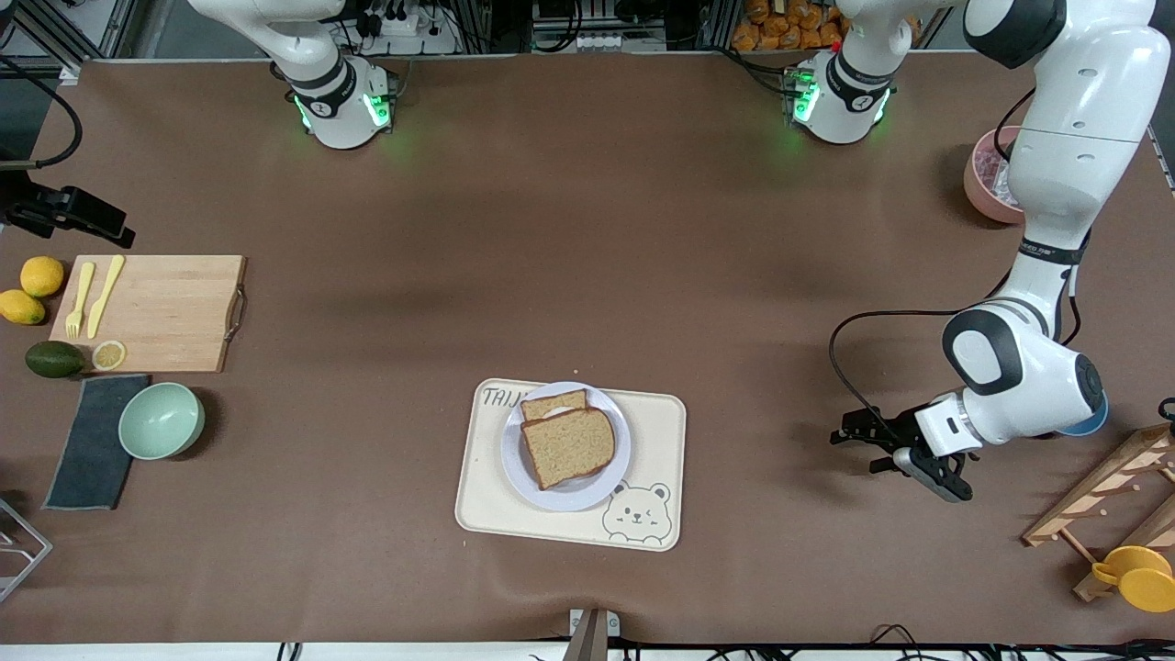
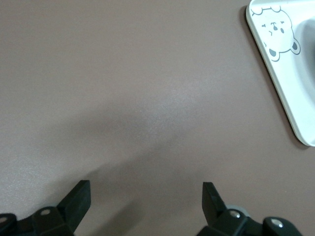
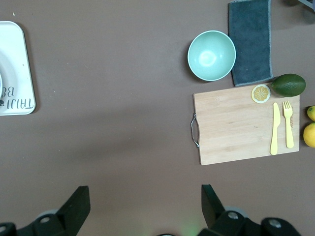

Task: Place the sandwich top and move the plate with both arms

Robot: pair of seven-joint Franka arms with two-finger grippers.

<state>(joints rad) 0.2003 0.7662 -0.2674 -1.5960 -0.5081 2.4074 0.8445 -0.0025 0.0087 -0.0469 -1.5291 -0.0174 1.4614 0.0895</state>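
A brown sandwich top [image 1: 569,447] lies on the pale round plate [image 1: 606,477], over a second slice [image 1: 553,404] that peeks out at the edge farther from the front camera. The plate sits on a cream bear tray [image 1: 656,431]. My left gripper [image 1: 858,448] hangs low over bare table toward the left arm's end, apart from the tray, open and empty. In the left wrist view the left gripper [image 2: 145,189] is open, with the tray's bear corner [image 2: 280,93] ahead. My right gripper [image 3: 144,194] is open and empty, high over the table; it is at the left edge of the front view.
A wooden cutting board [image 1: 156,312] with yellow fork and knife, lemons, an avocado, a mint bowl [image 1: 162,420] and a grey cloth lie at the right arm's end. A pink bowl [image 1: 987,179], wooden rack [image 1: 1111,496] and yellow cup [image 1: 1138,578] stand at the left arm's end.
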